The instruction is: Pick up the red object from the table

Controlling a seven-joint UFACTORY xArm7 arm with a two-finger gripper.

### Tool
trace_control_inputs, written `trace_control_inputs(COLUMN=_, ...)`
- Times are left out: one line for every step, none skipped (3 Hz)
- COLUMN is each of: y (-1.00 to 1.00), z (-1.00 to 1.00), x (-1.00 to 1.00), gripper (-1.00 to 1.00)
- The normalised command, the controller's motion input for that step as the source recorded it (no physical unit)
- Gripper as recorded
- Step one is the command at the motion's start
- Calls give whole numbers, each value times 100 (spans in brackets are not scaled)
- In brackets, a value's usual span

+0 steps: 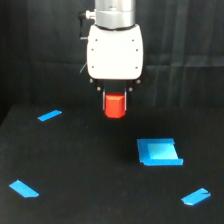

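Gripper point(115, 102) under the white, boxy wrist housing point(115, 50) is clamped on the small stubby red-orange matte block point(115, 106), which sits between the dark fingers and hangs below them. The block appears raised off the flat matte black tabletop point(90, 170), with nothing of the surface touching its underside as far as the exterior view shows, so the pick-up step looks to be in its lifting part, or already done. What remains, as a judgement, is only to keep the grip firm and carry the block straight up without tilting it, since it is short and little of it lies between the fingers.

Well apart from the block, a flat bright blue square piece point(159, 151) lies toward the exterior view's right, and several short blue tape strips point(49, 115) are scattered about the tabletop.

The fingers are dark against a dark background, so their outline and exact contact with the block are hard to make out. The arm above the housing is cut off by the top edge, and the gap under the block cannot be gauged.
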Motion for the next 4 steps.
trace_control_inputs(y=-9, z=5, x=-10, gripper=-90)
trace_control_inputs(y=7, z=16, x=-2, gripper=-97)
trace_control_inputs(y=-10, z=6, x=-12, gripper=-100)
trace_control_inputs(y=-13, z=6, x=-10, gripper=-95)
